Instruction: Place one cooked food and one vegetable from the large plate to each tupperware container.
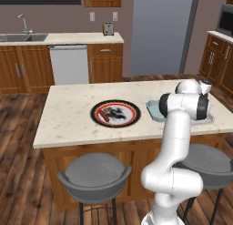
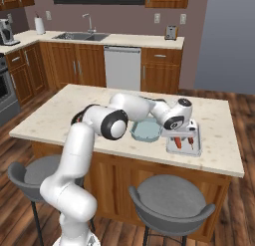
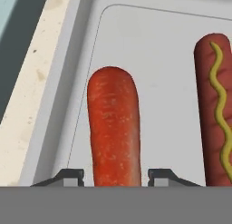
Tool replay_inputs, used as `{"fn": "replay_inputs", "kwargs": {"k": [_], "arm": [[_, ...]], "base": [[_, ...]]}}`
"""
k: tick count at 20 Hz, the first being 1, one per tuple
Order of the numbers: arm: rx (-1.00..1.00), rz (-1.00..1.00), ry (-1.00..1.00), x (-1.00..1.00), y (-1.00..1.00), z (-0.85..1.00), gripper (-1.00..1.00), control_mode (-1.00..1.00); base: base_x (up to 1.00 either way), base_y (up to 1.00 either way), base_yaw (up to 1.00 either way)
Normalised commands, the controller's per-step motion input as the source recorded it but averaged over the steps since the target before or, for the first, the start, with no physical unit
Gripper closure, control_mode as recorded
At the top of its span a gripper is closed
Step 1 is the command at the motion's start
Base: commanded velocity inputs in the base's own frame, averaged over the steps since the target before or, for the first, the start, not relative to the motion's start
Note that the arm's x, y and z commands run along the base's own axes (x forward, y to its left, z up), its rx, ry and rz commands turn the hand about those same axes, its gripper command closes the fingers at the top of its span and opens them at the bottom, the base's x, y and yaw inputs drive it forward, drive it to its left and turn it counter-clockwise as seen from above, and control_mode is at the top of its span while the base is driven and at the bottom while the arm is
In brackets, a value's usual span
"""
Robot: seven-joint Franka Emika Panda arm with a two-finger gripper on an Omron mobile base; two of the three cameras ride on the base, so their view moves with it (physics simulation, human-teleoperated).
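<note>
Large plate (image 1: pixel 114 113) sits on the bench (image 1: pixel 68 115), left of the arm, one reddish food on it, too small to identify. Nearer tupperware container (image 2: pixel 146 129) is partly hidden by the arm. End effector (image 3: pixel 116 177), fingertips parted, straddles a carrot (image 3: pixel 113 123) lying in the far tupperware container (image 3: pixel 149 41); contact unclear. Hot dog with mustard (image 3: pixel 217 105) beside it, cut off at right.

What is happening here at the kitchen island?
The robot's gripper is low over one tupperware container, its fingertips on either side of a carrot that lies beside a hot dog inside it. The large plate on the island has food left on it.
</note>
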Motion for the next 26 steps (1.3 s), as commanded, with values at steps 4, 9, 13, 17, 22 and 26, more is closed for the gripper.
{"fn": "replay_inputs", "kwargs": {"k": [4, 9, 13, 17, 22, 26], "arm": [[0.00, 0.00, -0.10, -0.19, 0.00, 0.41, -1.00, -1.00], [0.00, 0.00, -0.07, -0.45, 0.10, 0.82, -1.00, -1.00], [0.00, 0.00, -0.01, -0.28, 0.73, 0.62, -1.00, -1.00], [0.00, 0.00, 0.00, -0.06, 1.00, 0.68, -1.00, -1.00], [0.01, 0.03, 0.00, -0.03, 1.00, 0.49, -1.00, -1.00], [0.03, 0.04, 0.00, 0.00, 1.00, 0.06, -1.00, -1.00]], "base": [[0.00, 0.00, 0.00], [0.00, 0.00, 0.00], [0.00, 0.00, 0.00], [0.00, 0.00, 0.00], [0.00, 0.00, 0.00], [0.00, 0.00, 0.00]]}}
